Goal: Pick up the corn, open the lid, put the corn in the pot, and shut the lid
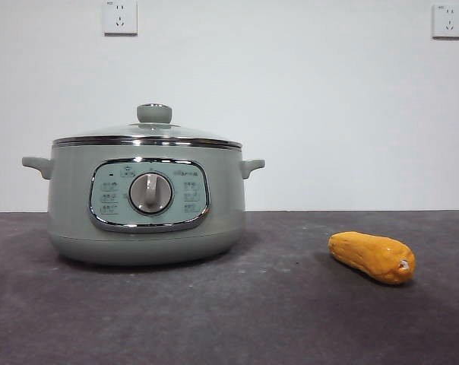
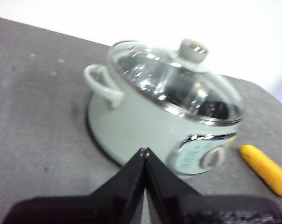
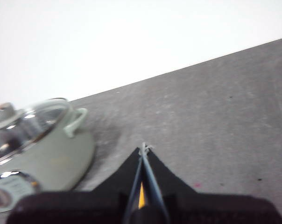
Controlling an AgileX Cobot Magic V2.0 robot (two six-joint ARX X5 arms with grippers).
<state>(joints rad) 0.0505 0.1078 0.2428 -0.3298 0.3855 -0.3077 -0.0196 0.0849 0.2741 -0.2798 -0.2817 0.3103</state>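
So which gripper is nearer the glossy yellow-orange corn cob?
Right, as far as the views show. The right gripper hangs in front of the corn, yellow showing between its shut jaws. The left gripper hangs by the sage-green pot.

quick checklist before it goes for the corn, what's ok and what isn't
1. The corn lies free on the table, clear of the pot: ok.
2. The lid is seated on the pot: ok, it should open later.
3. The left claw is empty: ok.
4. The right claw is shut and needs opening: not ok.
5. No arm shows in the front view: ok.
6. Which claw is nearer the corn: the right one.
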